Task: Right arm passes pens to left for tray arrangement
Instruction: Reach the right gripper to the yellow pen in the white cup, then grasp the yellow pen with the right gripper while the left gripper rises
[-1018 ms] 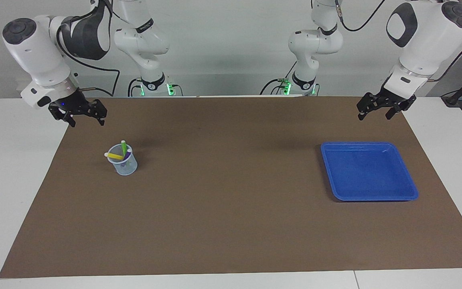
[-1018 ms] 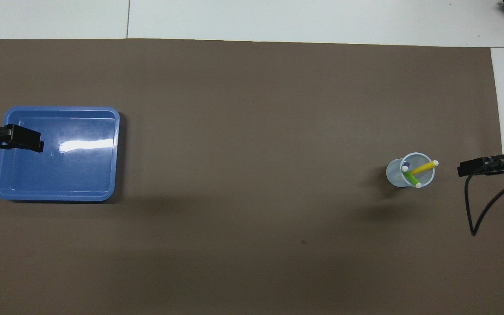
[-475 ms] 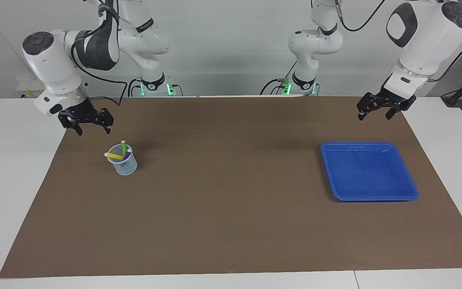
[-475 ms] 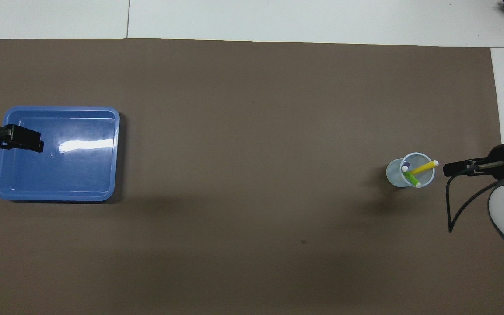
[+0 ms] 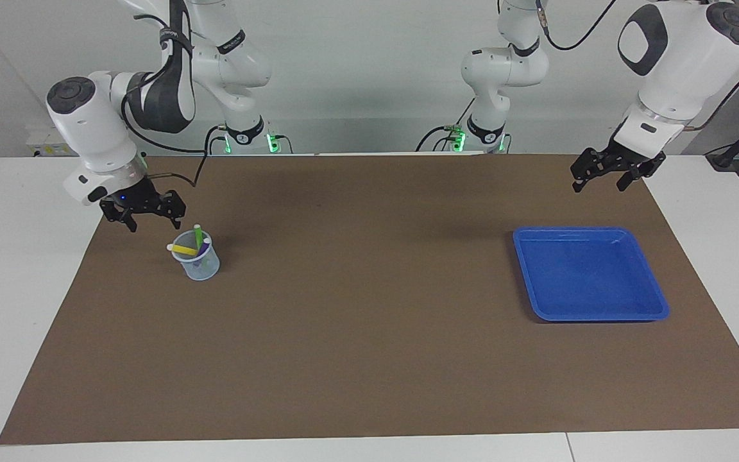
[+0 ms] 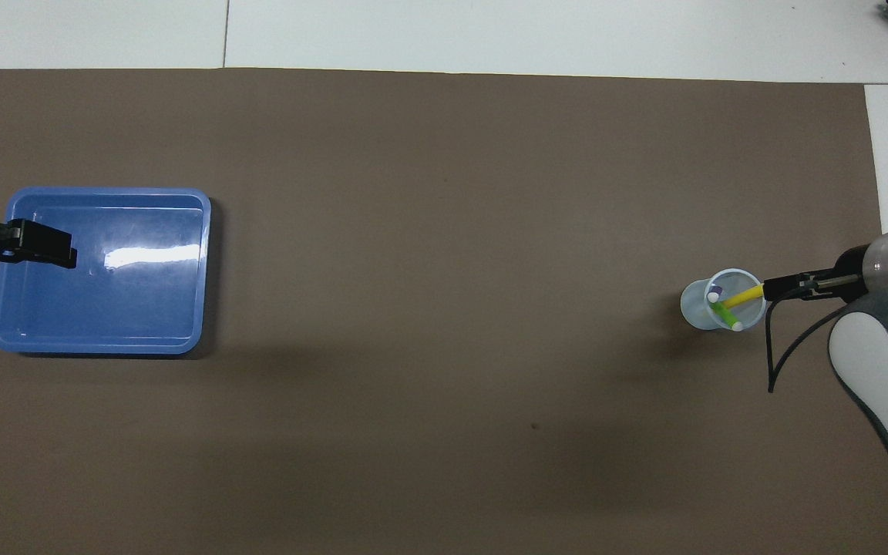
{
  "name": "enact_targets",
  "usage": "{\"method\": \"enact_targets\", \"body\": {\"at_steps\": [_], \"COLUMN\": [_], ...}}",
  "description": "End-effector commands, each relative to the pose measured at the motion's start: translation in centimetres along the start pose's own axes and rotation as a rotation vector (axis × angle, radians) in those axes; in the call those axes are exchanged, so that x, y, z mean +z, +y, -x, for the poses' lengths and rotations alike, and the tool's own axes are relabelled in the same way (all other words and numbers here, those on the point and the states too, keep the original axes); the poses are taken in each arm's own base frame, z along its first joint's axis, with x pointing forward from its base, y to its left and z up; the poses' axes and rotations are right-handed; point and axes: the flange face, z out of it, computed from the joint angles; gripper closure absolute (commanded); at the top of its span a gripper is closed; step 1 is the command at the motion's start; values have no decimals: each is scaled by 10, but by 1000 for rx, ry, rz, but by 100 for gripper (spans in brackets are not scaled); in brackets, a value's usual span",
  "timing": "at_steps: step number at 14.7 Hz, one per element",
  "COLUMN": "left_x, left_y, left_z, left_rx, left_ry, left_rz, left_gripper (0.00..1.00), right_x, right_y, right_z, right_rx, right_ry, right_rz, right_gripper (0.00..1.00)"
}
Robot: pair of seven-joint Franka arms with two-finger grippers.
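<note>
A small translucent cup (image 5: pixel 199 262) (image 6: pixel 697 307) stands on the brown mat toward the right arm's end. It holds three pens: yellow (image 5: pixel 184 249) (image 6: pixel 745 295), green (image 5: pixel 198 236) (image 6: pixel 724 314) and purple (image 5: pixel 200 260) (image 6: pixel 716 291). My right gripper (image 5: pixel 153 224) (image 6: pixel 779 287) hangs open just above the cup's rim, beside the yellow pen's outer end, holding nothing. The blue tray (image 5: pixel 591 276) (image 6: pixel 143 308) lies bare toward the left arm's end. My left gripper (image 5: pixel 598 186) (image 6: pixel 35 243) waits open and raised over the tray's edge.
The brown mat (image 5: pixel 369 333) covers most of the white table (image 5: pixel 16 269). A black cable (image 6: pixel 779 362) loops down from the right wrist beside the cup. Both arm bases (image 5: pixel 244 135) stand at the robots' end of the table.
The right arm has swung in and down toward the cup, bringing its open gripper beside the yellow pen's end. The left arm, cup, pens and tray have not moved.
</note>
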Motion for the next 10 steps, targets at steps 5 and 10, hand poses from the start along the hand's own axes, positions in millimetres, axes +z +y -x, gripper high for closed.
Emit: {"method": "enact_targets", "body": {"at_steps": [5, 10], "left_x": [-3, -3], "left_y": [-2, -2], "left_z": [5, 5], "left_rx": [5, 5], "left_ry": [-3, -3], "left_rz": [-7, -7], "left_gripper": [0, 0], "right_x": [25, 35], "right_y": [-12, -21], "right_z": [-8, -13], "right_rx": [-24, -20], "right_ry": [14, 30], "right_rz": [12, 12], "right_gripper": [5, 11]}}
